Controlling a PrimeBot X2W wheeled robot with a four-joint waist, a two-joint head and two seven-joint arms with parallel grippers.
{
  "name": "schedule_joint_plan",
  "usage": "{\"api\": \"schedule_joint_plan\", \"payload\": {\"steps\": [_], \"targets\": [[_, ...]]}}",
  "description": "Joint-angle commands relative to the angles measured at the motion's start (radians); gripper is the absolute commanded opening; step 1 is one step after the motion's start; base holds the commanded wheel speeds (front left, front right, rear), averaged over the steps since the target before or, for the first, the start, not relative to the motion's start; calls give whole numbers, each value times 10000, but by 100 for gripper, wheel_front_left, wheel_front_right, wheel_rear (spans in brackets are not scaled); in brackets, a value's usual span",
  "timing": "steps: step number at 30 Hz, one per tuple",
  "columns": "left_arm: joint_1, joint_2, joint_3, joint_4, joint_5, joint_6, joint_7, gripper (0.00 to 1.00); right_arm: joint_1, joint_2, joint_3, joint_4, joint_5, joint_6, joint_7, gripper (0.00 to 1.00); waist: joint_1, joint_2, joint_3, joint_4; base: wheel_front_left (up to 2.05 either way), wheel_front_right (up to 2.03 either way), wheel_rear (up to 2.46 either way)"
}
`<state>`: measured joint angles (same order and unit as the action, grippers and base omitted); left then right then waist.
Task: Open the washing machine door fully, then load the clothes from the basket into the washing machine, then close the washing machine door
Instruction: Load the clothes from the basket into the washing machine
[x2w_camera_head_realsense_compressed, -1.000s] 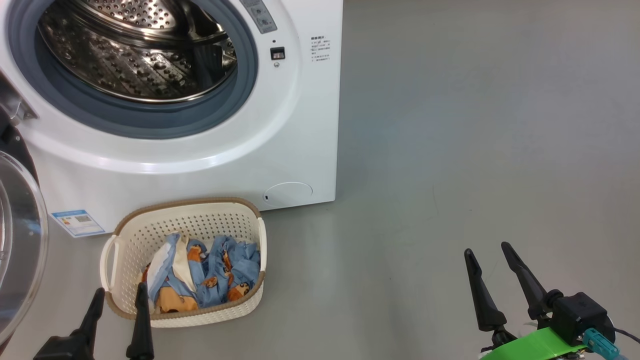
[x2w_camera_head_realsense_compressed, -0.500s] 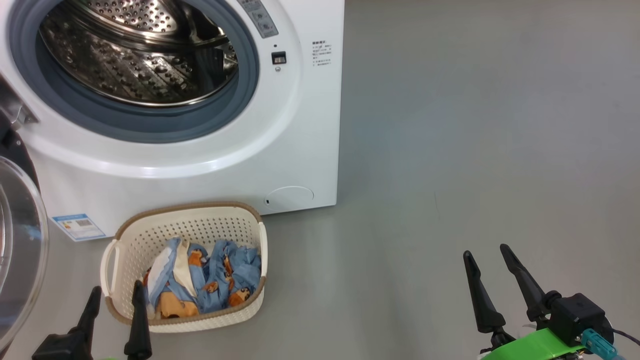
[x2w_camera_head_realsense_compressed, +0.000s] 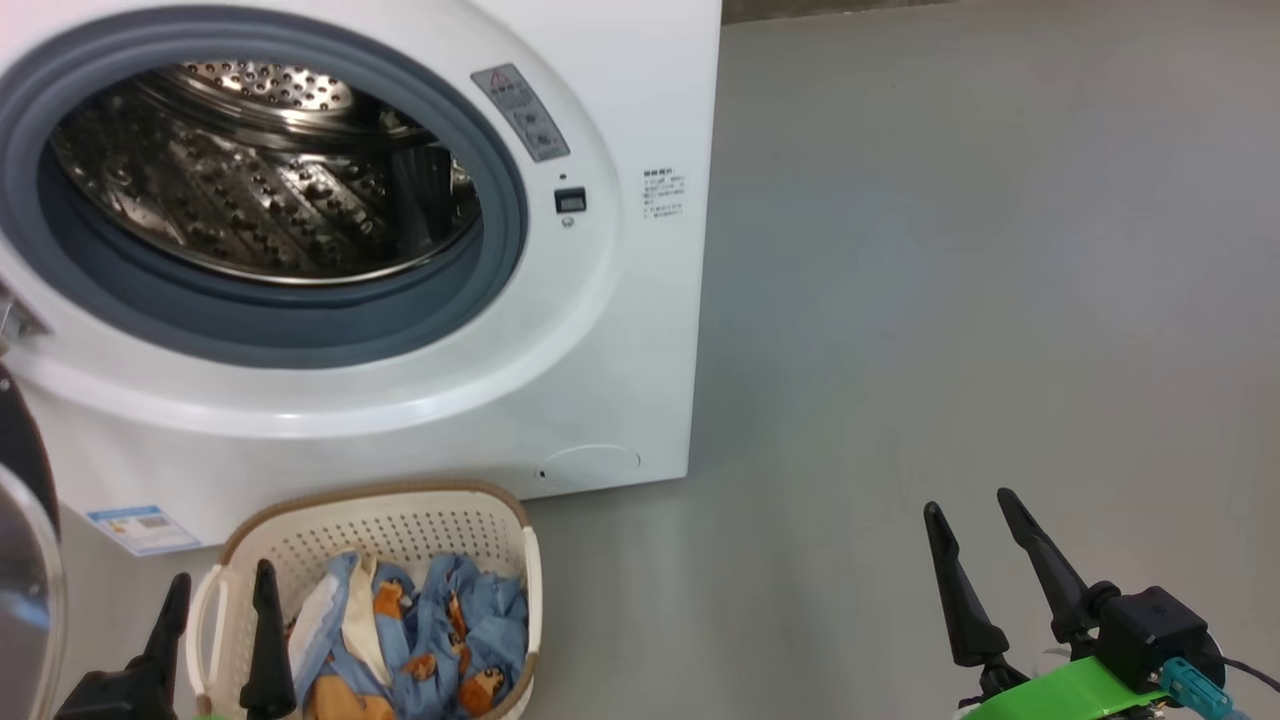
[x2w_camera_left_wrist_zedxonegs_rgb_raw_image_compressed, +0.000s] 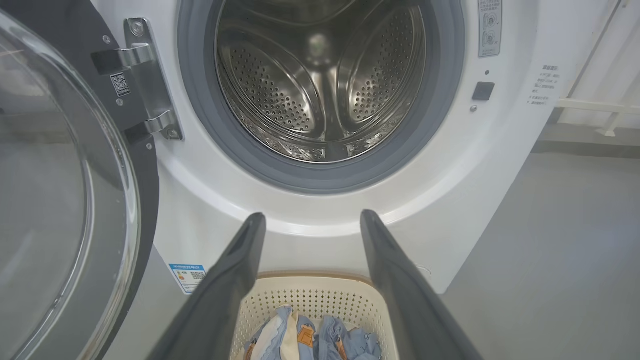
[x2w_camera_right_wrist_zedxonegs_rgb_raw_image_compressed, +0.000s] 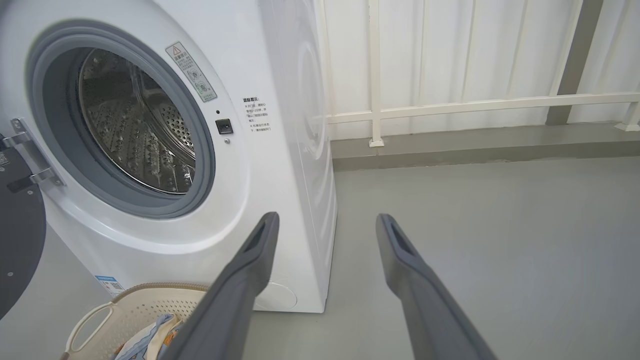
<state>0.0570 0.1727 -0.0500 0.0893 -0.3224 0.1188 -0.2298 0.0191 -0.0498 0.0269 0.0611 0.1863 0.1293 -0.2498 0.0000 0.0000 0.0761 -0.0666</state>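
There is one white front-loading washing machine (x2w_camera_head_realsense_compressed: 620, 330), one round black-rimmed glass door (x2w_camera_left_wrist_zedxonegs_rgb_raw_image_compressed: 60, 200), one cream perforated plastic basket (x2w_camera_head_realsense_compressed: 400, 495), one heap of light blue printed clothes (x2w_camera_head_realsense_compressed: 450, 640), pieces uncountable.

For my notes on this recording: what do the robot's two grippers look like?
The left gripper and right gripper each have two long, tapering black fingers. Behind the right one sit a black boxy housing, a bright green band, a teal connector and a thin dark cable.

grey floor (x2w_camera_head_realsense_compressed: 950, 300), white railing (x2w_camera_right_wrist_zedxonegs_rgb_raw_image_compressed: 475, 106) before pale panelled wall (x2w_camera_right_wrist_zedxonegs_rgb_raw_image_compressed: 447, 45)
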Motion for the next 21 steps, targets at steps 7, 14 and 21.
{"api": "schedule_joint_plan", "payload": {"steps": [7,14,21], "targets": [[-453,183,369,-158,-24,25,-176,100,-278,-82,330,-230,34,14,-120,100,0,0,91,-3,85,-85,0],[-479,155,237,-106,-6,-42,-209,100,-278,-79,307,-243,28,14,-120,100,0,0,173,1,7,-7,0],[-559,145,119,-93,-8,-81,-227,100,-306,-69,249,-369,5,14,-120,100,0,0,440,46,0,0,0]]}}
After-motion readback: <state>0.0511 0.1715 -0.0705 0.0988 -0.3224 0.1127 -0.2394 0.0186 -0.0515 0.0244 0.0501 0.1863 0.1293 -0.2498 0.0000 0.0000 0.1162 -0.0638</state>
